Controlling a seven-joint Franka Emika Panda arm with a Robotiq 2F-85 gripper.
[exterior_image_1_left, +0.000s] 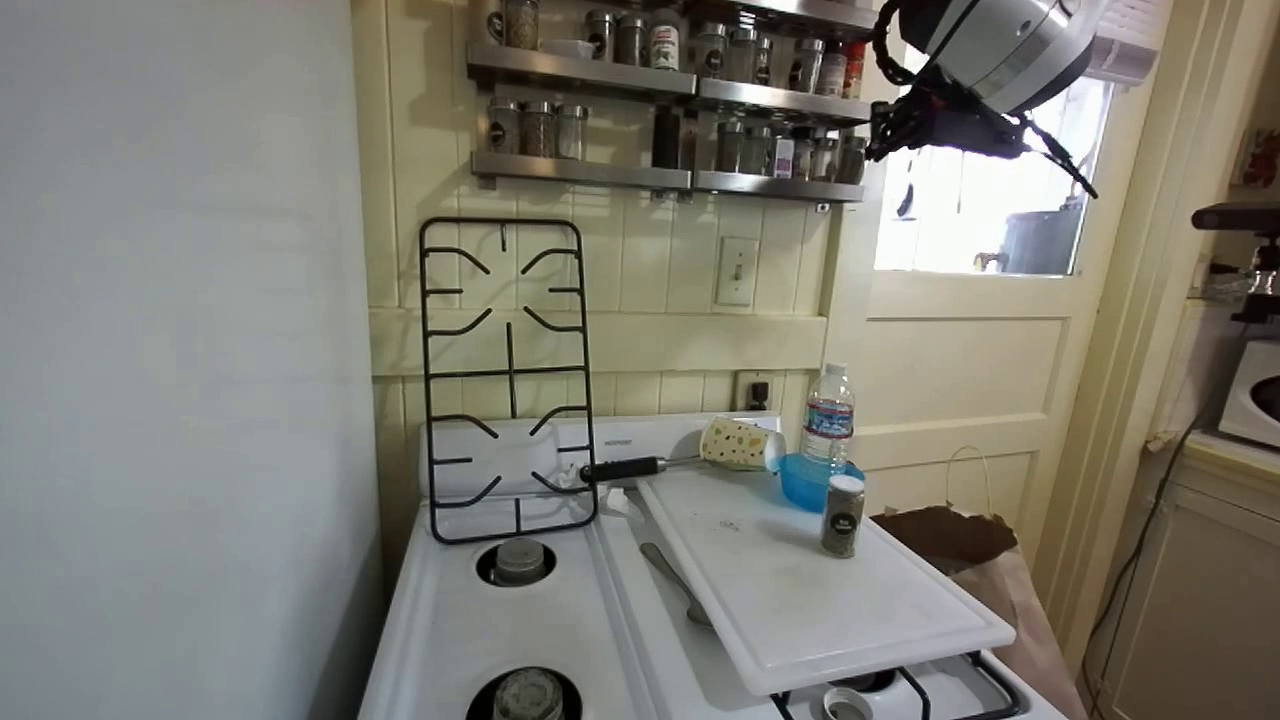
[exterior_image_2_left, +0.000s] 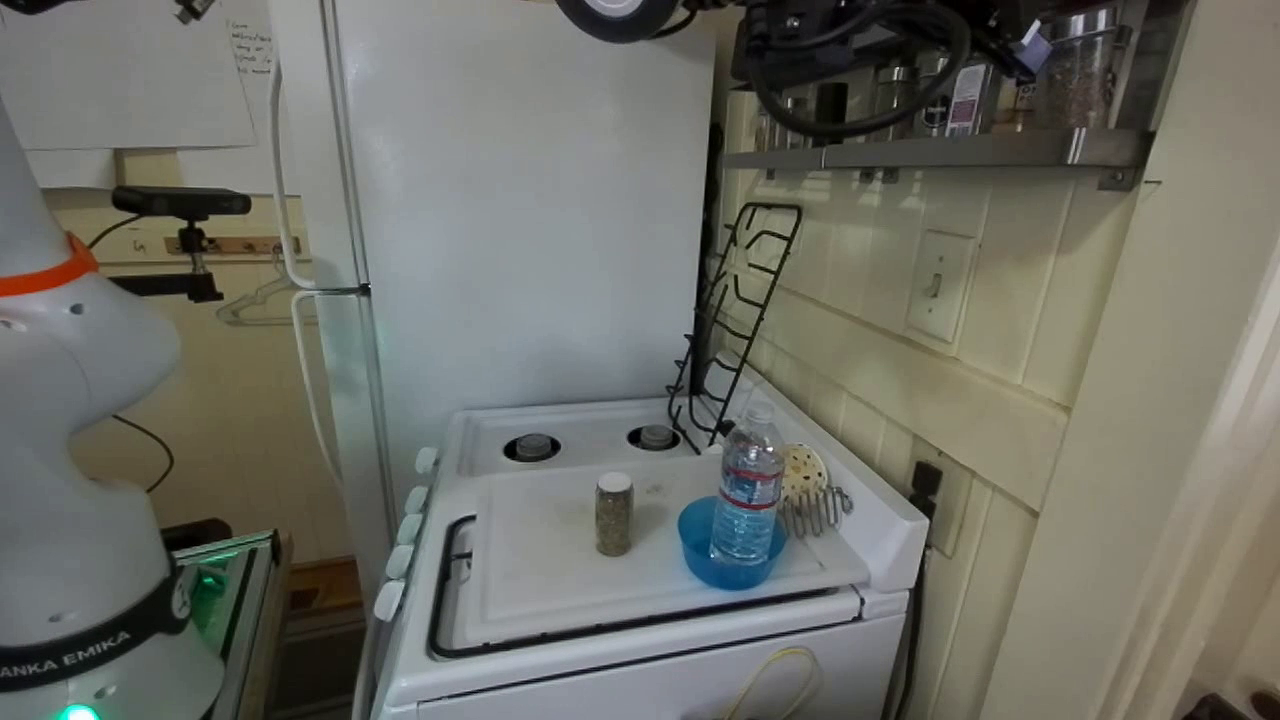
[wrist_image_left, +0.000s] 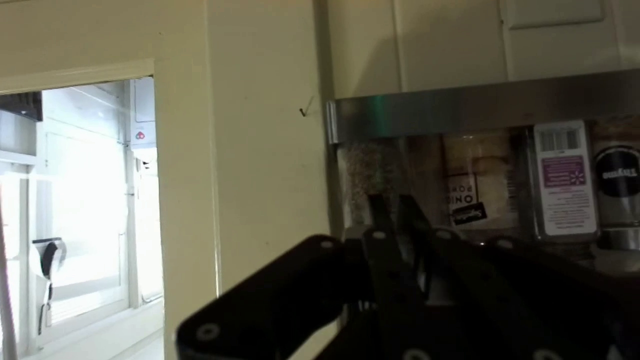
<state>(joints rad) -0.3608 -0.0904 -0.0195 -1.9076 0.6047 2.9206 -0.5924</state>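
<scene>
Brownish jar (wrist_image_left: 367, 167), finely speckled (v dim in wrist cam), sits nr gripper (wrist_image_left: 392, 199), its jaws narrowly apart.

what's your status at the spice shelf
Gripper nearly closed. Grainy-filled jar behind its tips, grip unclear. Possible snags: tan container alongside, steel shelf lip.

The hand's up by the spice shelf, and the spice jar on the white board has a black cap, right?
The cap is white, not black; both exterior views show it. The rest is right: the hand is up by the spice shelf, and the spice jar stands on the white board.
</scene>
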